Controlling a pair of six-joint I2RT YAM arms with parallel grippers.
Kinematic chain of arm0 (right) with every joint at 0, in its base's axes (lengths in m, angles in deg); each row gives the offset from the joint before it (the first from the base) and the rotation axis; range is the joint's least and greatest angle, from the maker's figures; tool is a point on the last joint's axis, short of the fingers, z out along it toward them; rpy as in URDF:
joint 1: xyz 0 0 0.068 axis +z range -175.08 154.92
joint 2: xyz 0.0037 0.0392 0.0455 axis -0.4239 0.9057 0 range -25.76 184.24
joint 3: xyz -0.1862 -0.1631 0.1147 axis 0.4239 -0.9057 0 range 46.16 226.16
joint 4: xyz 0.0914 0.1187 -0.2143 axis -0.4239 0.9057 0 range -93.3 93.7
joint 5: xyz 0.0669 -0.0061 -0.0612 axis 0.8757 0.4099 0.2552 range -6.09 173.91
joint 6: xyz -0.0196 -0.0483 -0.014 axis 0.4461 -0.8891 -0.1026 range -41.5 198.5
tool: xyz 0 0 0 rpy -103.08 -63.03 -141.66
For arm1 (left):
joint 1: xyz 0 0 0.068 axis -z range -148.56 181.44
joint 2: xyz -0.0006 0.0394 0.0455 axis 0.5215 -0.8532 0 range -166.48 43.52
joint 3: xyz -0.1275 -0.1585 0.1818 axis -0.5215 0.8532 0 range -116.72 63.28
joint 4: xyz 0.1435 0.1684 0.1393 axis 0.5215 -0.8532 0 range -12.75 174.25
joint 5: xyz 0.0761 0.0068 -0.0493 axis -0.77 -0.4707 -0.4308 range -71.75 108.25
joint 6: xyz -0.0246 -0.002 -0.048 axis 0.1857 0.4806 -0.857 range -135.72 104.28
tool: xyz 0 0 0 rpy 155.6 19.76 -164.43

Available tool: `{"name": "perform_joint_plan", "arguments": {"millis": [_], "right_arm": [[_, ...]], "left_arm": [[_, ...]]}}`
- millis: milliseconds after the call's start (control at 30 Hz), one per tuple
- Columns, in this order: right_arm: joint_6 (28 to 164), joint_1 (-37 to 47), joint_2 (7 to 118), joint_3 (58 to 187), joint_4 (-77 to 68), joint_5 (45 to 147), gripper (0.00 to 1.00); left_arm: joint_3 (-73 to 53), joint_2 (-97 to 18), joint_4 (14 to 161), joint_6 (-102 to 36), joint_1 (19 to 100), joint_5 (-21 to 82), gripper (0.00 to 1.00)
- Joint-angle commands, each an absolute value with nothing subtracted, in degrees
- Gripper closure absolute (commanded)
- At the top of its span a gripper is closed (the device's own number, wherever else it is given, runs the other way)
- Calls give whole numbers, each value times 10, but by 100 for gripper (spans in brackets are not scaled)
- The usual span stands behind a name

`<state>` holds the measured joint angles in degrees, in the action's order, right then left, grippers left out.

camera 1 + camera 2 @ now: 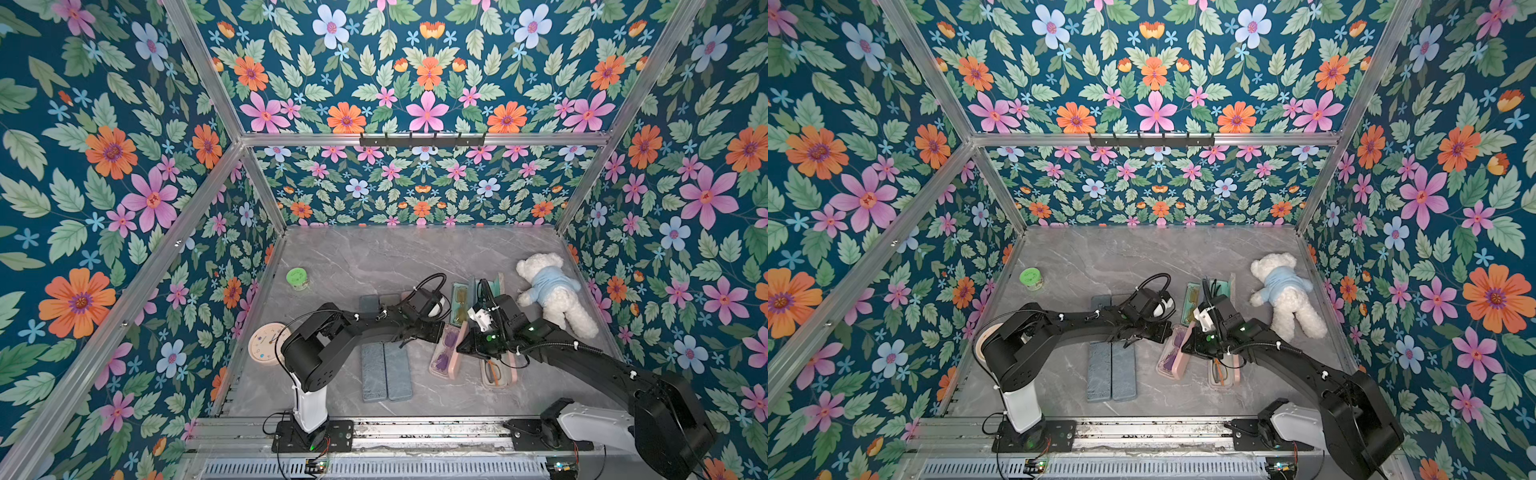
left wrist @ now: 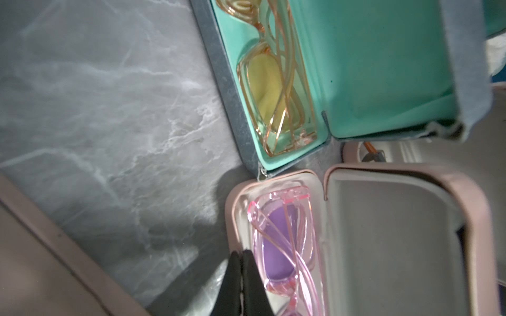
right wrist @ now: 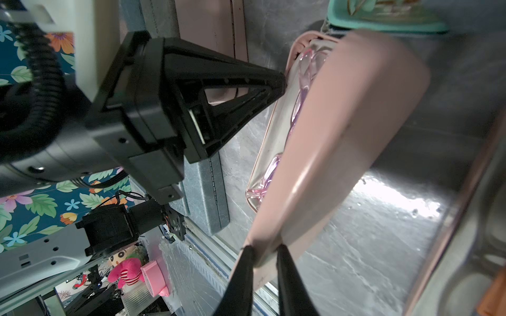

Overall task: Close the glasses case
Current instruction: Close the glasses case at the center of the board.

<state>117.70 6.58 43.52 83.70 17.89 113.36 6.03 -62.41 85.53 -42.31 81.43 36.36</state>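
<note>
The pink glasses case [image 1: 441, 360] lies open mid-table, with pink-framed purple glasses [image 2: 282, 232] in its base. Its lid [image 3: 342, 123] stands tilted up over the base, partly closed. My right gripper [image 3: 264, 250] is shut on the lid's free edge near one corner, one finger on each side. My left gripper [image 2: 241, 253] is shut with nothing in it, and its tips rest against the outer rim of the base [image 2: 232, 202]. In both top views the two grippers meet over this case, the left gripper [image 1: 434, 332] on its left and the right gripper [image 1: 463, 345] on its right.
An open teal case [image 1: 459, 303] with yellow glasses lies just behind. Another open pink case [image 1: 496, 372] lies under the right arm. Two closed blue-grey cases [image 1: 386, 370] lie to the left. A teddy bear [image 1: 552, 291], a green jar [image 1: 297, 278] and a clock [image 1: 264, 345] stand around.
</note>
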Motion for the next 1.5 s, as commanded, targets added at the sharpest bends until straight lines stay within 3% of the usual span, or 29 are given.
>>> {"name": "perform_joint_plan", "arguments": {"millis": [0,1467], "right_arm": [[1177,66,440,839,176,1119,81],[1183,73,472,844,147,1122,80]], "left_arm": [[58,-628,860,-414,815,369,93],[60,-624,863,-415,816,372,95]]}}
